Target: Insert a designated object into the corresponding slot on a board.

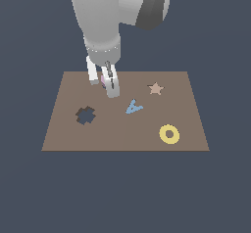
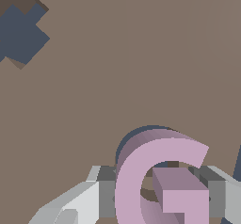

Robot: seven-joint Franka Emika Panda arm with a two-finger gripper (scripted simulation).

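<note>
My gripper (image 1: 103, 86) stands low over the back left part of the brown board (image 1: 122, 134), shut on the pale pink G-shaped piece (image 1: 103, 80). In the wrist view the G piece (image 2: 141, 171) sits between my two fingers (image 2: 89, 199). A thin dark arc of the G-shaped slot (image 2: 134, 131) shows right behind the piece's curved edge, and most of the slot is covered by it. The piece is nearly lined up with the slot. I cannot tell whether it touches the board. In the exterior view the slot is hidden by my gripper.
A larger dark cross-shaped cutout (image 1: 85, 115) lies toward the exterior view's left and also shows in the wrist view (image 2: 21, 35). A tan star (image 1: 155, 88), a blue A-shaped piece (image 1: 133, 107) and a yellow ring (image 1: 169, 134) lie on the board's right half.
</note>
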